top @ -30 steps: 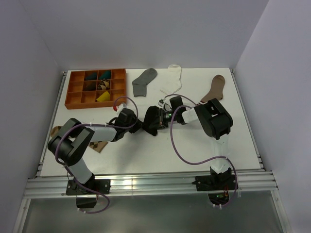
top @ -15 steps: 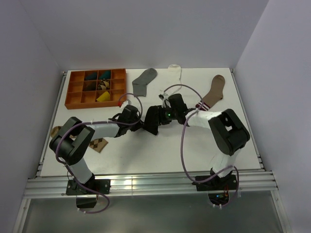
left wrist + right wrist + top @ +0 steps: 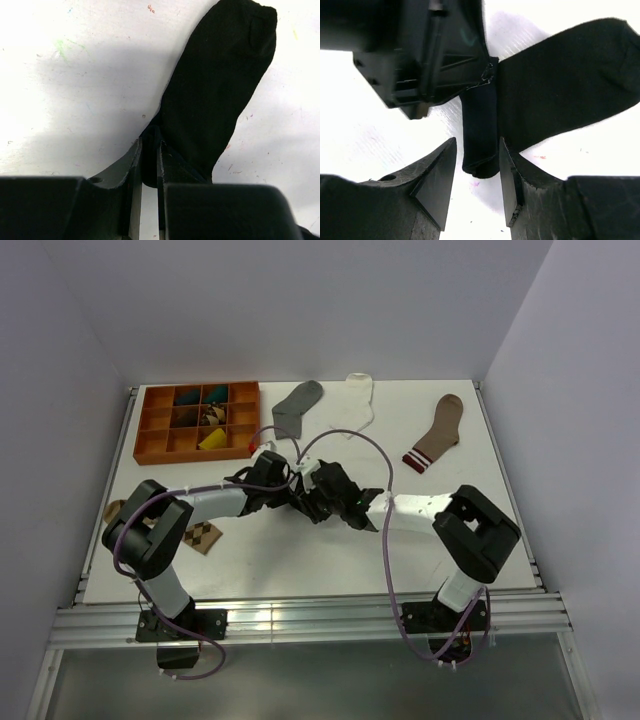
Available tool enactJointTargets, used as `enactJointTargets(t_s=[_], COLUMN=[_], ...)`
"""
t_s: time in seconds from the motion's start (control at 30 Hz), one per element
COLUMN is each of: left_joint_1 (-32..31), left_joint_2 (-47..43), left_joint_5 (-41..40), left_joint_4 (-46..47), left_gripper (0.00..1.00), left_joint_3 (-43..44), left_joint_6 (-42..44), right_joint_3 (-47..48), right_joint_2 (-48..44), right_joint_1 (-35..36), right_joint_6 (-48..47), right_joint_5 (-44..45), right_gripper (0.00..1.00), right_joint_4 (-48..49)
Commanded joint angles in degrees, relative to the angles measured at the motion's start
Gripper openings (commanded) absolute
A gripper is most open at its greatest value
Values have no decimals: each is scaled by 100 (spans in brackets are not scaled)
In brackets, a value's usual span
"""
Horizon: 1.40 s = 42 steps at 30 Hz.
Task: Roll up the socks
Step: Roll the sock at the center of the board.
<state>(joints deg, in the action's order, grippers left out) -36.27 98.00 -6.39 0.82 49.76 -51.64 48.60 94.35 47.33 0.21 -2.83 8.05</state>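
Clamped shut with left gripper [image 3: 149,145] on black sock [image 3: 215,90], cloth running forward from its tips; just released by right gripper [image 3: 477,145], now spread astride the folded end between its fingers; likely regripping to roll further

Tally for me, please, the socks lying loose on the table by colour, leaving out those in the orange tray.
Black sock: 1
Grey sock: 1
White sock: 1
Brown sock with striped cuff: 1
Tan diamond-patterned sock: 1
Total: 5
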Motion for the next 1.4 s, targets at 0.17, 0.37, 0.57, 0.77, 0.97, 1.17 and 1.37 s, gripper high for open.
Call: enactJointTargets(t_s=[0.17,0.37,0.57,0.77,0.97,1.17,1.37], left_joint_1=[-20,-12,-3,32,103,147,190], left_joint_2=[97,141,158,150,159,106,-8], left_joint_5=[-46,-2,33,120,209,270,288], left_joint_4=[-433,-451,-434,-363,-354,-284,-205], left_gripper=[0,0,0,0,0,1,12], left_joint_3=[227,254,271,245,236,157,61], left_joint_6=[409,435,470,514,532,523,523], right_joint_3=[-43,-149,-114,-123,35,185,273], right_joint_2=[154,189,391,611,1015,1288,1253], right_joint_1=[583,821,883,909,971,989,954], right_joint_6=[-697,-759,-689,-645,-610,-469,-320], right_joint_5=[1214,1382,1110,1048,1171,1408,1234], right_gripper=[47,48,49,51,51,39,2], right_joint_4=[521,776,794,777,566,346,188])
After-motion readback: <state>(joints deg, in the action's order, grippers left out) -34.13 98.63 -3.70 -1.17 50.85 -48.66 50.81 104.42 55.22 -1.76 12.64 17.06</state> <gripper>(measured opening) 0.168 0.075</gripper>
